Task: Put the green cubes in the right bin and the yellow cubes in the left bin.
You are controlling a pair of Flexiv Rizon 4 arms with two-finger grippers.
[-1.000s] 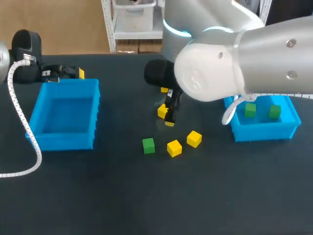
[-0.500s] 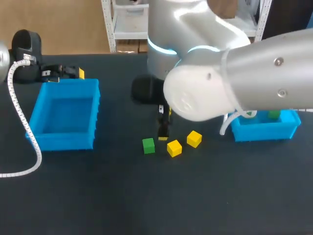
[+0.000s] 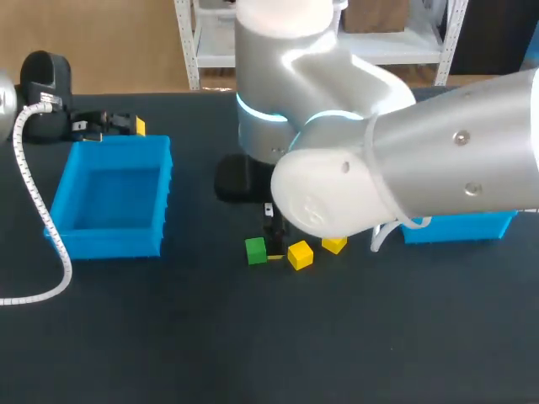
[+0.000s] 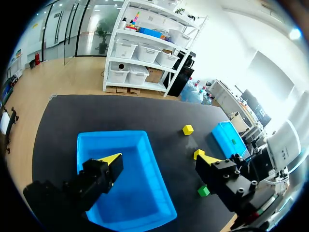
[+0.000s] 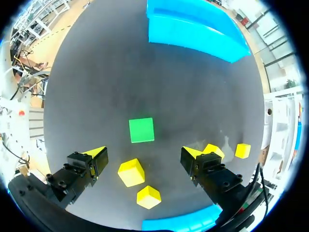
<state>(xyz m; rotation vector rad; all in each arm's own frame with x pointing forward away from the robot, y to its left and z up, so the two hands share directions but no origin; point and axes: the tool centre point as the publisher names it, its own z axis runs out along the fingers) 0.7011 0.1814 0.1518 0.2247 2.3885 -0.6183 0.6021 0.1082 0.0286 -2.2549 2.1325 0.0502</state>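
Note:
A green cube lies mid-table with a yellow cube right beside it and another yellow cube half hidden under my right arm. My right gripper hangs open above them. The green cube sits just ahead of its fingers, and two yellow cubes lie under it. Two more yellow cubes lie by its one finger. My left gripper stands open behind the left bin, with nothing between its fingers. The right bin is mostly covered by my right arm.
A white coiled cable runs along the left bin's left side. The left bin holds nothing that I can see. In the left wrist view the right bin lies across the table, beyond the cubes.
My right arm has swung left and toward the table's front, from over the rear yellow cube to above the green and yellow cubes. It now covers the right bin's inside. The left arm has stayed put.

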